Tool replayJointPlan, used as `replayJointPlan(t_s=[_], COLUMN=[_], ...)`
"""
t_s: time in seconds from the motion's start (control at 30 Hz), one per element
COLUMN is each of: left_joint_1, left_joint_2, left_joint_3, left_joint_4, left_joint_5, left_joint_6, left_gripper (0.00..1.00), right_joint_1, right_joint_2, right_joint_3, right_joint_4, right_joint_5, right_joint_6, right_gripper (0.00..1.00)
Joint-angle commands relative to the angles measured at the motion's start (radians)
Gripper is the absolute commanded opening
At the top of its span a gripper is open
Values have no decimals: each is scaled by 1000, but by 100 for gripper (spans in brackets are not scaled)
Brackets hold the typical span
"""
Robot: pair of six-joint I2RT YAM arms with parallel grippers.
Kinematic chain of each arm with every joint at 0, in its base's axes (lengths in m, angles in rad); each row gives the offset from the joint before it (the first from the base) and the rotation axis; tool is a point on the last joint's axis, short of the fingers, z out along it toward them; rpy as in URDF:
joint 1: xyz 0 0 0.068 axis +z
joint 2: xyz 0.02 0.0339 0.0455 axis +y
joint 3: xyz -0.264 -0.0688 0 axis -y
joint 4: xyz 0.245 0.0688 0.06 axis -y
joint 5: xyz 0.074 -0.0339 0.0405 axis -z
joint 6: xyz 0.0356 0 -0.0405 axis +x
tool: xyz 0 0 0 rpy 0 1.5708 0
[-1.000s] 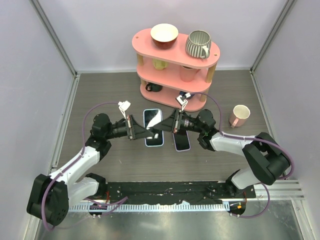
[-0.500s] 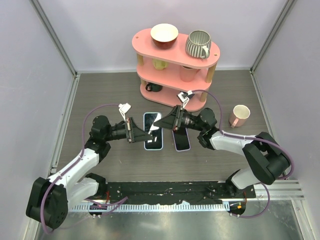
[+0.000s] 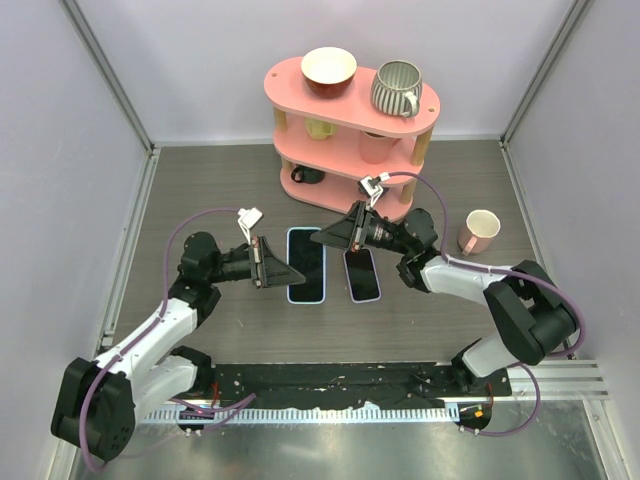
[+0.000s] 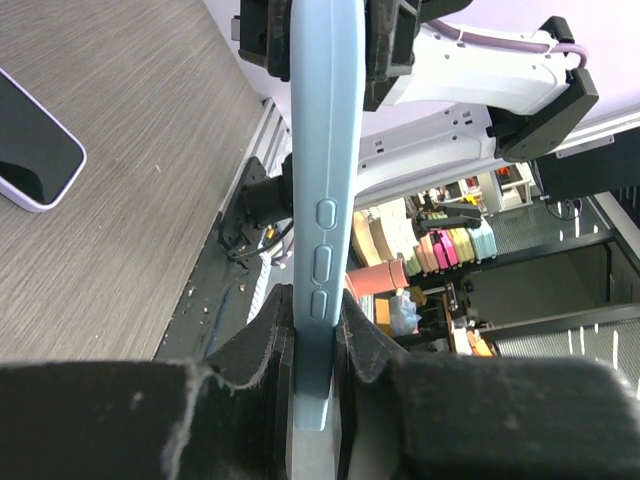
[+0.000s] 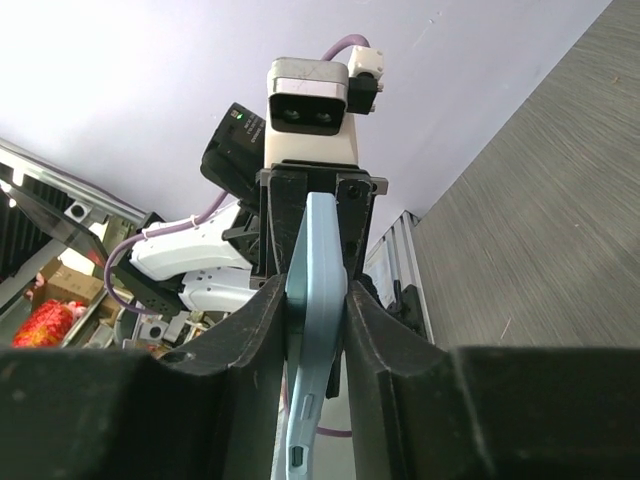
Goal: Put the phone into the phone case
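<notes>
- Left gripper (image 3: 293, 276) is clamped across the thickness of the light-blue phone case (image 3: 309, 262) at its near end. It holds the case level above the table (image 3: 200, 190).
- Right gripper (image 3: 322, 238) pinches the same case at the far end, so the case spans between the two sets of fingers.
- The phone (image 3: 363, 275), dark-faced with a lilac edge, lies flat on the table just to the right of the case and apart from it. Its far end sits under the right wrist.
- A pink three-tier shelf (image 3: 285, 88) stands close behind, and the right arm reaches across the front of its lowest tier.
- A pale pink mug (image 3: 481, 229) stands on the table well to the right.
- The left wrist view sees the case (image 4: 325, 120) edge-on, with three side buttons (image 4: 324, 258) just past its own gripper (image 4: 312, 310). The phone (image 4: 28, 140) is off to one side.
- The right wrist view shows the case edge (image 5: 320, 240) running from its gripper (image 5: 315, 290) to the opposite one.
- From above the case's face looks dark, and whether anything sits in it cannot be told.
- The shelf's top tier carries a bowl (image 3: 328, 68) and a striped mug (image 3: 397, 88). The middle tier holds a yellowish cup (image 3: 320, 128) and a pink cup (image 3: 374, 148).
</notes>
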Motion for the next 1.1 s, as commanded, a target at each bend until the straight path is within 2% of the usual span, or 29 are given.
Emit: replayJointPlan(t_s=[0.0,0.03,0.13,0.27,0.33,0.37,0.4,0.5,0.57,0.7,0.77,0.8,0.9,1.03,1.07], left_joint_1=[-5,-5,-5,-5,-5,-5,-5,-5,-5,-5,-5,-5,-5,-5,-5], left_joint_2=[-5,-2,-2,-5,1,4,6,15,21,26,26,27,35,47,49], left_joint_3=[23,25,34,51,75,81,83,83,82,82,82,80,78,78,81], left_joint_4=[10,3,-37,-103,-187,-201,-202,-205,-205,-203,-203,-206,-231,-238,-240], left_joint_5=[28,30,26,13,10,11,14,25,31,40,40,39,33,20,16], left_joint_6=[1,5,29,72,119,123,121,124,127,129,127,129,141,141,143], left_gripper=[0,0,0,0,0,0,0,0,0,0,0,0,0,0,0], right_joint_1=[-4,-4,-4,-4,-4,-2,-2,-2,-2,-2,-2,-2,-2,-2,-2], right_joint_2=[-10,-9,-12,-58,-79,-101,-108,-127,-125,-92,-82,-82,-93,-108,-115], right_joint_3=[50,52,53,73,104,113,122,142,154,170,171,170,161,171,173], right_joint_4=[67,61,26,-109,-282,-337,-417,-450,-442,-410,-387,-382,-382,-462,-488], right_joint_5=[-14,-16,-23,-16,7,16,24,18,7,-11,-16,-16,-8,9,10], right_joint_6=[-4,-8,-42,-148,-276,-318,-344,-378,-370,-341,-324,-318,-335,-392,-398], right_gripper=[29,20,1,1,1,4,16,37,39,37,28,17,1,1,8])
